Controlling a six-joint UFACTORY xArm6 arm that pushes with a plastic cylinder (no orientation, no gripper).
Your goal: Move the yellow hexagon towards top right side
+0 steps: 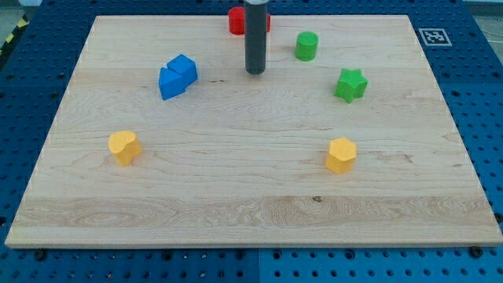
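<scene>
The yellow hexagon [341, 155] lies on the wooden board [251, 204] at the lower right of centre. My tip [255, 72] rests on the board near the top centre, well up and to the left of the hexagon and apart from it. A second yellow block [124, 147], of a rounder uneven shape, lies at the left.
A red block [237, 21] sits at the view's top, partly hidden behind the rod. A green cylinder [306, 45] and a green star [350, 85] lie at the upper right. Two blue blocks [178, 76] touch each other at the upper left. A marker tag [431, 36] sits beyond the top right corner.
</scene>
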